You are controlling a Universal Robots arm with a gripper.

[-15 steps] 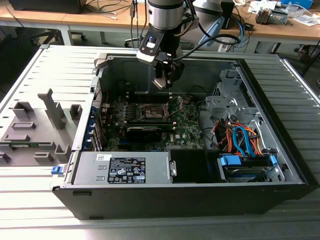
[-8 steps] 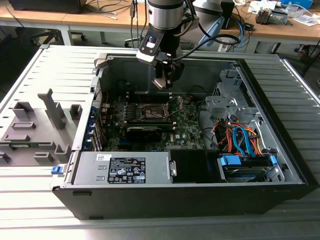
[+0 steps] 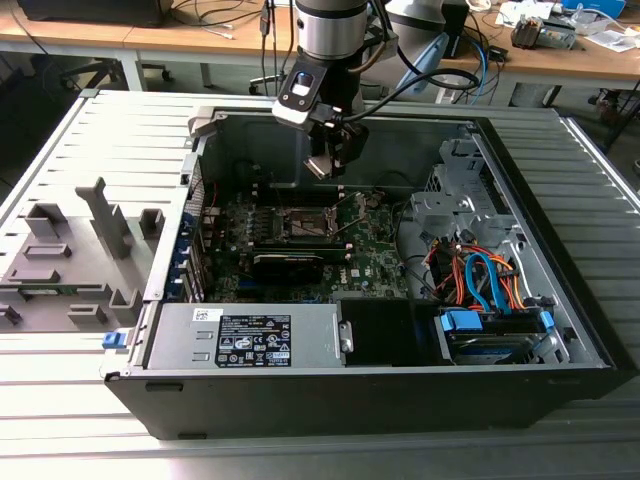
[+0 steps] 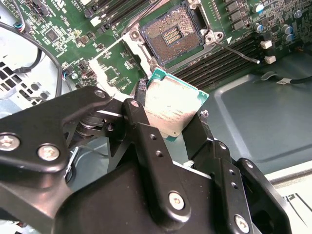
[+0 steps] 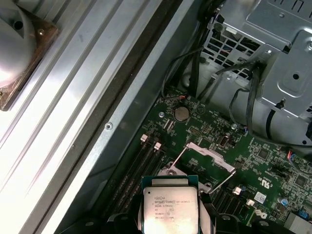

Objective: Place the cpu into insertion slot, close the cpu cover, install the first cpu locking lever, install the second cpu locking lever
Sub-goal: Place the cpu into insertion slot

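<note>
Gripper (image 4: 168, 111) fingers (image 4: 146, 136) clamp the cpu (image 4: 175, 100); in the exterior view, the open insertion slot (image 3: 303, 226) sits at its six o'clock. Best lowered level, corners matched.

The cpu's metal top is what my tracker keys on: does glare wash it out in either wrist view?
Second wrist view: the cpu top, gripped in the claw, glares nearly white. First wrist view: the cpu is bright, but its print shows.
</note>
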